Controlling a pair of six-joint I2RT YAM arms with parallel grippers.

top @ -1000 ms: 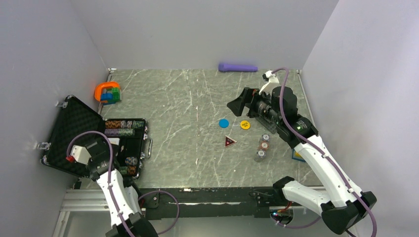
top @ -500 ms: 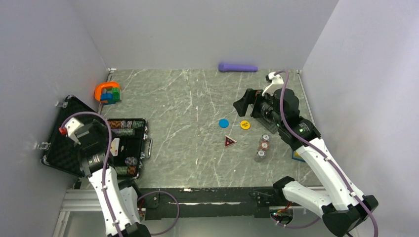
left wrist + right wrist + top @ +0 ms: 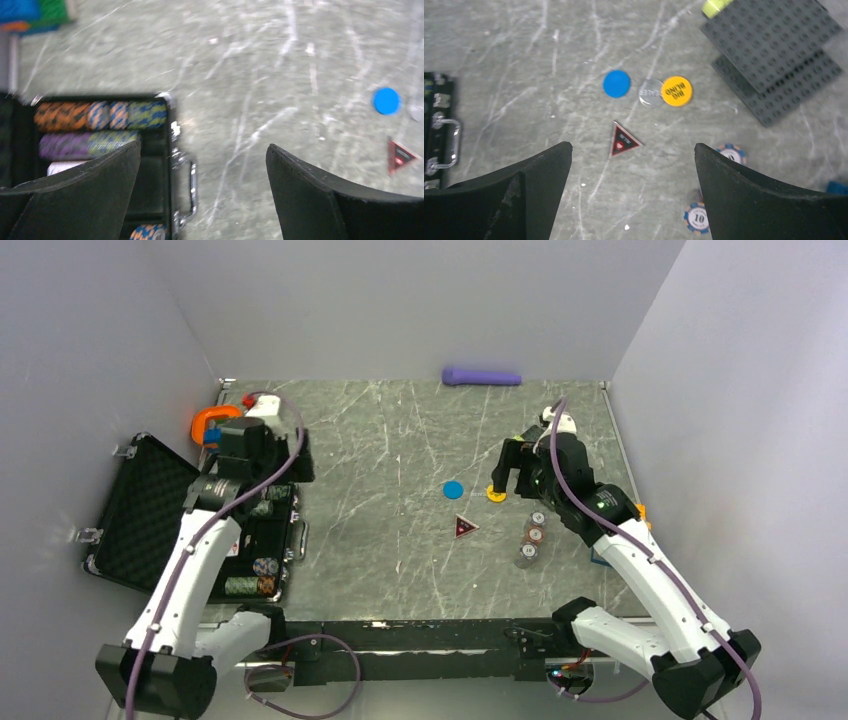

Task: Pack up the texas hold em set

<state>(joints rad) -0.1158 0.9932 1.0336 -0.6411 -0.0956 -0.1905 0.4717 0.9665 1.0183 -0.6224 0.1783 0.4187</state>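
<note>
Right wrist: the triangle (image 3: 624, 140) sits mid-frame between the fingers of our wide-open right gripper (image 3: 632, 146), so we'd drop straight and pinch its edges. The left gripper (image 3: 203, 146) is open too.

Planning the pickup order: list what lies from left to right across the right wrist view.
black case → blue disc → clear disc → yellow disc → black studded plates. The red triangle and the chips overlap others sideways, so they are left out.
</note>
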